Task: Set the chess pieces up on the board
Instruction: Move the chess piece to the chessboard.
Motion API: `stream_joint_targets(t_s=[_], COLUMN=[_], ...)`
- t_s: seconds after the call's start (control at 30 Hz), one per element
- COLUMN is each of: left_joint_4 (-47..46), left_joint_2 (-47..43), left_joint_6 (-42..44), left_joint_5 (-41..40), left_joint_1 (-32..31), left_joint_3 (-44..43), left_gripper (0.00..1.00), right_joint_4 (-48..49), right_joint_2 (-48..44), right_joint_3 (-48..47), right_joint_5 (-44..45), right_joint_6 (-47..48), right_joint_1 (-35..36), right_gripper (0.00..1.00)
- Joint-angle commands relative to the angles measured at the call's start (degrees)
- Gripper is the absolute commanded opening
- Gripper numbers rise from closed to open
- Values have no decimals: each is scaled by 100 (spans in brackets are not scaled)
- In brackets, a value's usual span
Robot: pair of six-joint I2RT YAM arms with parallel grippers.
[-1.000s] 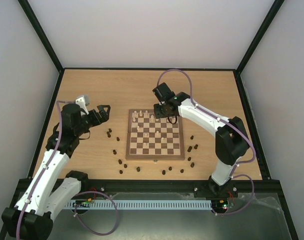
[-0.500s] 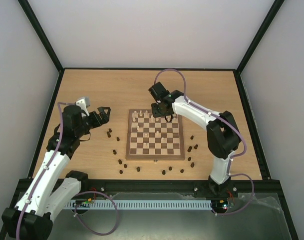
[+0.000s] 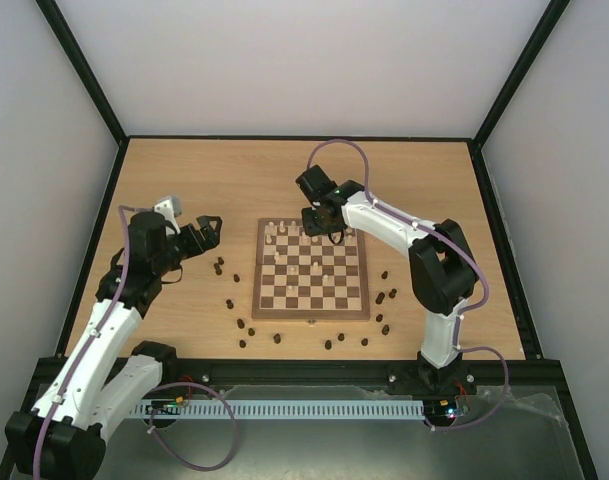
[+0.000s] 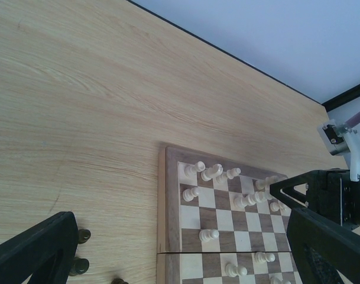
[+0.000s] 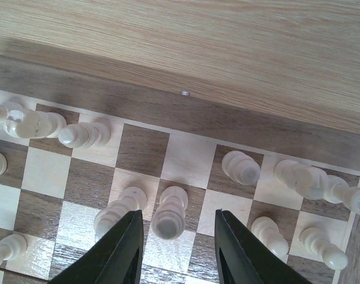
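Note:
The chequered board (image 3: 311, 268) lies mid-table, with several cream pieces (image 3: 302, 235) along its far rows. Dark pieces (image 3: 218, 267) lie scattered on the table around it. My right gripper (image 3: 322, 228) hovers over the board's far rows. In the right wrist view its jaws stand open (image 5: 175, 248) around a tall cream piece (image 5: 169, 212) that stands on a dark square, touching neither finger. A second tall cream piece (image 5: 118, 212) stands just left of it. My left gripper (image 3: 206, 230) is open and empty, above the table left of the board (image 4: 227, 225).
More dark pieces lie right of the board (image 3: 385, 297) and along its near edge (image 3: 277, 338). A small metal clasp (image 3: 313, 321) sits on the board's near rim. Dark pieces (image 4: 79, 251) show under my left finger in the left wrist view.
My right gripper has moved left along the board's far rows and now stands over a tall cream piece. My left arm has hardly moved.

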State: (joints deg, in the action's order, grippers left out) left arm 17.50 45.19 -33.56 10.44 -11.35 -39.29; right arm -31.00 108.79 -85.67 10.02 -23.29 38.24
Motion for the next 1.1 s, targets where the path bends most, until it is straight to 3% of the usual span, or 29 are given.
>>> stream_joint_targets(t_s=[0.0, 0.27, 0.73, 1.07], left_joint_4=[-105, -128, -163, -170], left_joint_2=[34, -1, -2, -11], left_joint_6=[26, 32, 30, 28], left_joint_5=[19, 11, 37, 18], left_joint_1=[-25, -27, -26, -33], left_joint_3=[73, 92, 131, 124], left_gripper=[99, 99, 99, 100], right_joint_4=[-184, -191, -230, -266], right_joint_2=[173, 283, 395, 467], right_joint_3=[-87, -80, -92, -357], right_joint_5=[-83, -88, -50, 306], right_joint_6=[26, 26, 26, 15], right_joint_1=[35, 35, 39, 35], right_gripper=[34, 33, 15, 13])
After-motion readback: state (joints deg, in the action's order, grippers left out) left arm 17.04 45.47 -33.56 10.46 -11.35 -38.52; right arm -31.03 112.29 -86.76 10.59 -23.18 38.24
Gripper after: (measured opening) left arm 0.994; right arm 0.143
